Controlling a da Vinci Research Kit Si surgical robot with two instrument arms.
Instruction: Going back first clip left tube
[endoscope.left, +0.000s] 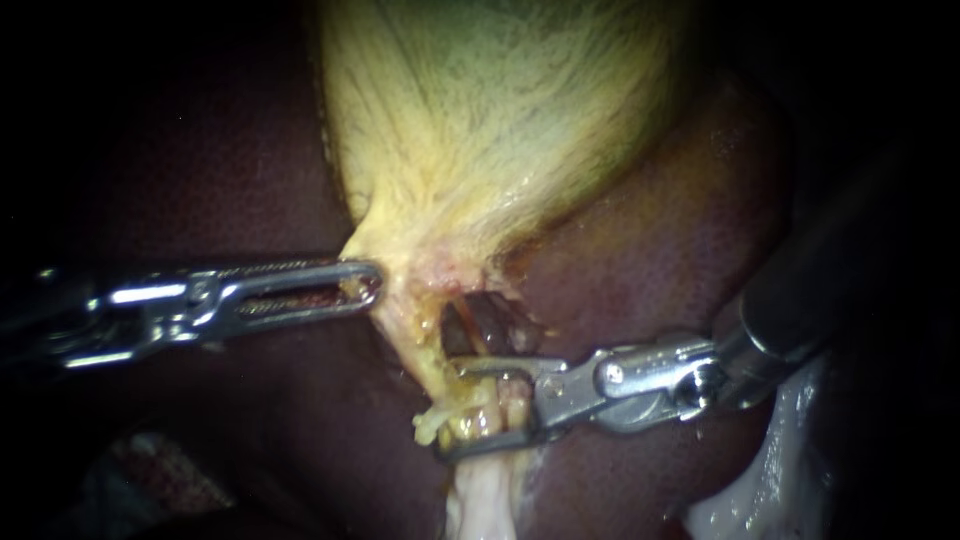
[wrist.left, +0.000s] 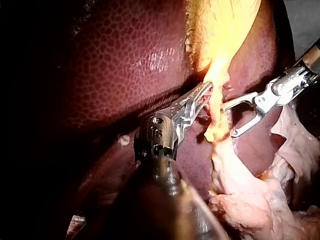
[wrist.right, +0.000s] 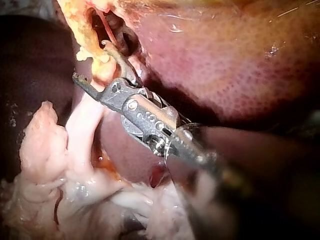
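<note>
left instrument (endoscope.left: 352, 285) — jaws clamped on gallbladder (endoscope.left: 480, 130) edge | right instrument (endoscope.left: 452, 410) — jaws apart, straddling tube (endoscope.left: 482, 420) below gallbladder

My left instrument (endoscope.left: 370, 285) comes in level, its pincer closed on the yellow edge of the gallbladder (endoscope.left: 480, 120) where it narrows. My right instrument (endoscope.left: 450, 408) holds its pincer wide open, one jaw above and one below the pale tube (endoscope.left: 478, 495) running down from that neck. Dark liver (endoscope.left: 650, 250) lies behind both.

On the liver (endoscope.left: 650, 250), gallbladder (endoscope.left: 490, 130) between left instrument (endoscope.left: 368, 285) and right instrument (endoscope.left: 448, 410).
</note>
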